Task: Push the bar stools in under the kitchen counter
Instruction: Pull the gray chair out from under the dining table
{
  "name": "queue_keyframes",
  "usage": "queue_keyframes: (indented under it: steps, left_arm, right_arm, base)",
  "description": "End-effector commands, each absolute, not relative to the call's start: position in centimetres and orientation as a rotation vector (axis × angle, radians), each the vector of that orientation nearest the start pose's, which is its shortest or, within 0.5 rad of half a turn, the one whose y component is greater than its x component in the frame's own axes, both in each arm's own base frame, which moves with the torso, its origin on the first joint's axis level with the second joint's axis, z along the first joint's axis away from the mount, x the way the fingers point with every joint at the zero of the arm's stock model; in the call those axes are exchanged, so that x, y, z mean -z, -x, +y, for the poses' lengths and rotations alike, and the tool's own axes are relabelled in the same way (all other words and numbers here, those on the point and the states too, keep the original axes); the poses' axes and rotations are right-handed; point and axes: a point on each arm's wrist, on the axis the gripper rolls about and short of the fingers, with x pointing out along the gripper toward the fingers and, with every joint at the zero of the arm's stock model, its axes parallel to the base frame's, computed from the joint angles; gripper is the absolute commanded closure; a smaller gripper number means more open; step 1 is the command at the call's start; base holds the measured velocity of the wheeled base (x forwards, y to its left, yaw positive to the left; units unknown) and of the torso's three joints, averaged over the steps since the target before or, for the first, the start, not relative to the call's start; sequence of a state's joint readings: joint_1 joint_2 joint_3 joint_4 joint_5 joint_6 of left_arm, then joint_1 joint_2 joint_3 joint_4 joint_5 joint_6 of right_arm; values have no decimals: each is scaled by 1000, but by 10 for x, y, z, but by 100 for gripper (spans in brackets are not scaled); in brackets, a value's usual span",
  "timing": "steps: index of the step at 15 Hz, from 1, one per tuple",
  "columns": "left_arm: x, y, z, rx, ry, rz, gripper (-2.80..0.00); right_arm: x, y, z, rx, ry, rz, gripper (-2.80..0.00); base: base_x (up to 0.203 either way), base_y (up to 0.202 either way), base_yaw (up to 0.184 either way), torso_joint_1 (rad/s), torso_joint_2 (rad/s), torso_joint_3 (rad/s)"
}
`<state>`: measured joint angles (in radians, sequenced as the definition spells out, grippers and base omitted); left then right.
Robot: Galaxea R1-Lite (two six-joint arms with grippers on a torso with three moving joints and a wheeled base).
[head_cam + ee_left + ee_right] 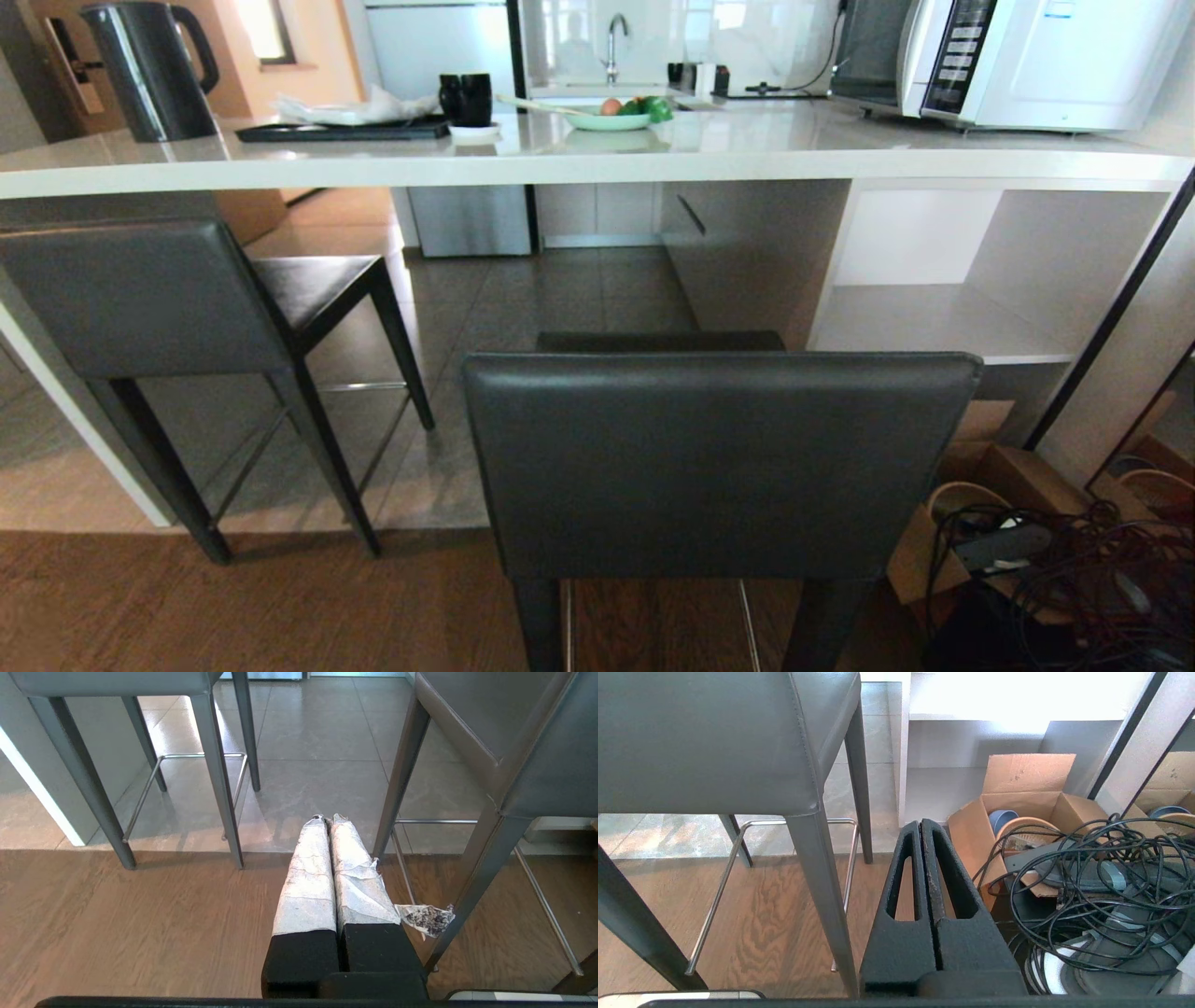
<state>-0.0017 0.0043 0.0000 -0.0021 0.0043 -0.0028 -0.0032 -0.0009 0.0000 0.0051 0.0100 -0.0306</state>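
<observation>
- Near bar stool: I see it directly ahead, backrest facing me, its seat short of the kitchen counter edge and its legs on the wood floor. It is not yet tucked in.
- Far bar stool: to my left, turned at an angle, seat partly under the counter, beside the slab side leg.
- Left gripper: fingers pressed together, nothing held, low between the two stools.
- Right gripper: fingers together, empty, just beside the near stool's right rear leg.
- Procedure, as I judge it: I would raise both closed grippers to the near backrest, contact it evenly on both sides, and push straight forward slowly so the stool does not yaw.
- Hazard: the cardboard box and tangled cables lie at right; I would keep the right arm clear.
</observation>
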Motion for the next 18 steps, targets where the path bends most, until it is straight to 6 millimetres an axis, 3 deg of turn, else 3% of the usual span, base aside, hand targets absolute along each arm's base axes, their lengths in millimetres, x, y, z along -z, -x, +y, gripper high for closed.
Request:
queue_keyframes:
  steps: [1, 5, 8, 15, 18]
  left_arm:
    - [-76, 22, 0, -3, 3, 2, 0]
    - [-76, 22, 0, -3, 3, 3, 0]
    - [-76, 22, 0, -3, 3, 3, 0]
    - [-76, 22, 0, -2, 3, 3, 0]
    - [-76, 22, 0, -2, 3, 3, 0]
  right_arm:
    - [-75, 23, 0, -8, 31, 4, 0]
    - [-75, 23, 0, -8, 31, 4, 0]
    - [-75, 23, 0, -8, 29, 4, 0]
    - [-75, 23, 0, -8, 29, 4, 0]
    - [-75, 23, 0, -8, 29, 4, 0]
  base:
    - [0, 0, 0, 0, 0, 0]
    - [-14, 0, 0, 2, 0, 1]
    - [-159, 0, -3, 3, 1, 3]
    - [0, 0, 0, 0, 0, 0]
    - [3, 142, -1, 0, 3, 3]
